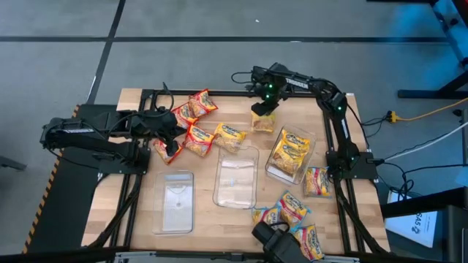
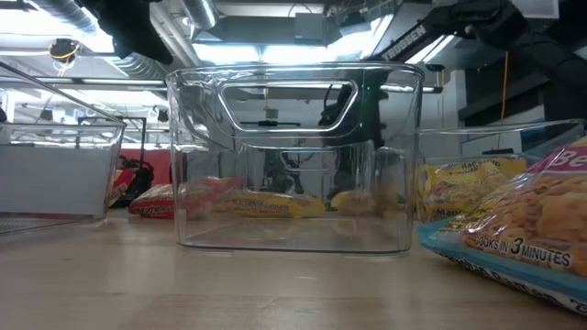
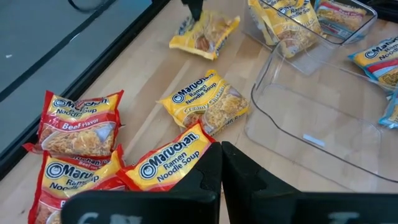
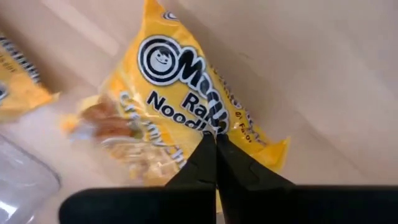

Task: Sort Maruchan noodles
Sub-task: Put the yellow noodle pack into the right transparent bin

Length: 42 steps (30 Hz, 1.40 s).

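- Right gripper (image 4: pixel 216 146): fingers pressed together, pinching the edge of a yellow Maruchan packet (image 4: pixel 186 106); in the high view this gripper (image 1: pixel 262 109) stands at the table's far side, with the packet (image 1: pixel 262 120) below it.
- Left gripper (image 3: pixel 221 163): closed, fingertips meeting, empty; it sits above a red-and-yellow packet (image 3: pixel 171 162) in the red cluster at the table's left (image 1: pixel 183 128).
- Red beef-flavour packets (image 3: pixel 78 124): lying partly over one another on the wooden table (image 1: pixel 146 226), near the left gripper.
- Yellow packet (image 1: pixel 229 136): lying flat between the red cluster and the middle clear tray (image 1: pixel 237 179).
- Left clear tray (image 1: pixel 174 202): holds no packets, as does the middle tray.
- Right clear tray (image 1: pixel 300 166): holds several yellow packets (image 1: pixel 289 151).
- Blue-edged packets (image 1: pixel 289 212): scattered at the near right part of the table; one more packet (image 1: pixel 317 181) lies beside the right tray.
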### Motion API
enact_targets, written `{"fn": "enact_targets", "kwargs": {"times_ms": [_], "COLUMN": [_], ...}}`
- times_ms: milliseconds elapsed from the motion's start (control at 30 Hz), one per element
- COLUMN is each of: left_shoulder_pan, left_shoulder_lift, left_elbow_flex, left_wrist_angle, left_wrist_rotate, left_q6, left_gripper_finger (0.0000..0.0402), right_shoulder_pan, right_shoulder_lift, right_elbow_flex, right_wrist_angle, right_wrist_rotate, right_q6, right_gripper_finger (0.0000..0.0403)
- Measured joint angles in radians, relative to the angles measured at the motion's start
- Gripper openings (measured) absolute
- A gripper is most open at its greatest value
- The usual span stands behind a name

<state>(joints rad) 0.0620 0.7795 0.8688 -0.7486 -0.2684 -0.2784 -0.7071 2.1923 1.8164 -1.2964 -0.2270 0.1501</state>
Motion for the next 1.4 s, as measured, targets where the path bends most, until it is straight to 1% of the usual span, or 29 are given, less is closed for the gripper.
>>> {"fn": "enact_targets", "kwargs": {"times_ms": [233, 367, 467, 533, 600, 767, 967, 1100, 1167, 1233, 1300, 1400], "left_shoulder_pan": [0.0, 0.0, 0.0, 0.0, 0.0, 0.0, 0.001, 0.0, -0.002, -0.012, -0.025, -0.045], "left_shoulder_lift": [0.0, 0.0, 0.0, 0.01, 0.042, 0.185, 0.39, 0.534, 0.606, 0.678, 0.746, 0.832], "left_elbow_flex": [0.0, 0.0, 0.0, 0.0, 0.0, 0.002, 0.002, 0.007, 0.054, 0.129, 0.21, 0.326], "left_wrist_angle": [-0.001, -0.001, 0.008, 0.061, 0.158, 0.53, 0.885, 1.111, 1.128, 1.121, 1.118, 1.062], "left_wrist_rotate": [0.0, 0.0, 0.0, 0.0, 0.011, 0.141, 0.174, 0.257, 0.289, 0.301, 0.316, 0.315], "left_q6": [0.0, -0.001, -0.008, -0.023, -0.024, 0.062, 0.088, 0.06, 0.045, 0.048, 0.074, 0.131], "left_gripper_finger": [0.0, 0.0, 0.0, 0.0, 0.0, 0.0, 0.0, 0.0, 0.0, 0.0, 0.0, 0.0], "right_shoulder_pan": [0.012, 0.036, 0.067, 0.096, 0.129, 0.246, 0.416, 0.516, 0.563, 0.607, 0.651, 0.71], "right_shoulder_lift": [-0.129, -0.215, -0.292, -0.344, -0.401, -0.548, -0.691, -0.742, -0.748, -0.745, -0.742, -0.743], "right_elbow_flex": [0.0, 0.0, 0.002, 0.002, 0.002, 0.003, 0.004, 0.004, 0.005, 0.004, -0.003, -0.026], "right_wrist_angle": [-0.043, -0.061, -0.096, -0.122, -0.141, -0.166, -0.175, -0.192, -0.216, -0.254, -0.271, -0.272], "right_wrist_rotate": [0.048, 0.069, 0.108, 0.136, 0.159, 0.24, 0.423, 0.507, 0.542, 0.579, 0.626, 0.684], "right_q6": [-0.001, -0.001, 0.007, 0.029, 0.052, 0.146, 0.293, 0.395, 0.441, 0.483, 0.521, 0.558], "right_gripper_finger": [0.0001, 0.0, 0.0, 0.0, 0.0, 0.0, 0.0, 0.0, 0.0, 0.0, 0.0, 0.0]}}
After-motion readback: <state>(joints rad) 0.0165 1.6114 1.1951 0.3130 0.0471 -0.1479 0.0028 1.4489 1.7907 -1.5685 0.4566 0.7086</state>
